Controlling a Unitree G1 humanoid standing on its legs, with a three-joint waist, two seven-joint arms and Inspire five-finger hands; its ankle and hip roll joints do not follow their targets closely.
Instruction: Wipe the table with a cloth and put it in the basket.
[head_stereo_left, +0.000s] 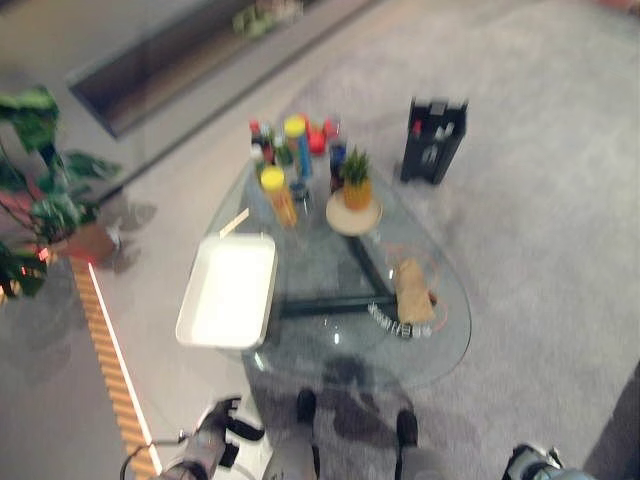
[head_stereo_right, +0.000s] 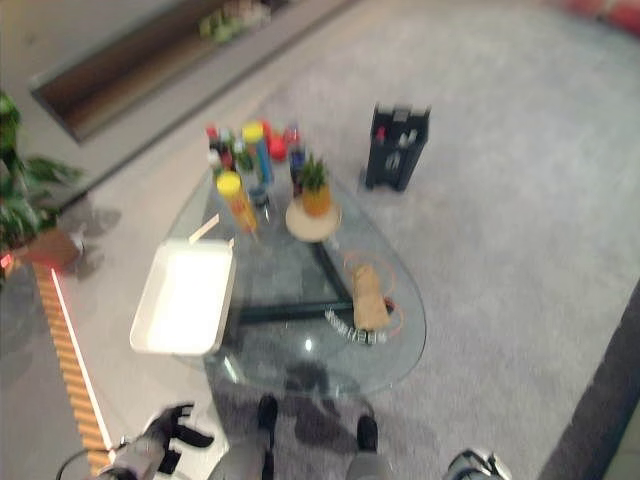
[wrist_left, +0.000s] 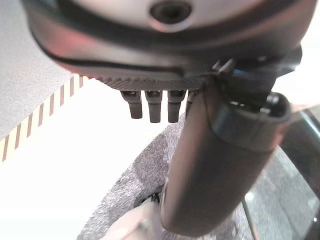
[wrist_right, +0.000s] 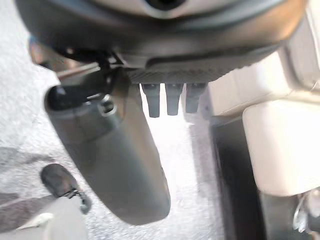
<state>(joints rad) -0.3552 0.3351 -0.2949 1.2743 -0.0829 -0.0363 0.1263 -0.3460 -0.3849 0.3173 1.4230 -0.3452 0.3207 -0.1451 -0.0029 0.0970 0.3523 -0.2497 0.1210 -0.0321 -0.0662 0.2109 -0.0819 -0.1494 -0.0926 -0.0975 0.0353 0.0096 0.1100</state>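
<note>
- We see a round glass bench (head_stereo_left: 330, 355) on a grey carpet (head_stereo_left: 540, 200), both arms hanging low at its near edge, nothing held.
- White basket (head_stereo_left: 232, 290), a shallow rectangular tray, sits on the bench's left side, partly over the edge.
- Brown cloth (head_stereo_left: 412, 290) lies crumpled on the bench's right side, well apart from the basket, beside white lettering on the glass.
- Far end of bench: cluster of bottles (head_stereo_left: 285, 160) and a pineapple on a round plate.
- We judge the cloth soft, light, limp; it will slide easily on glass, so pinch a raised fold at the middle or press flat on it to wipe.
- Left hand (head_stereo_left: 222, 420) at the lower left, fingers relaxed, loosely spread, empty.
- Right hand (wrist_right: 172, 102) low by the right side, fingers straight in its wrist view, holding nothing.
</note>
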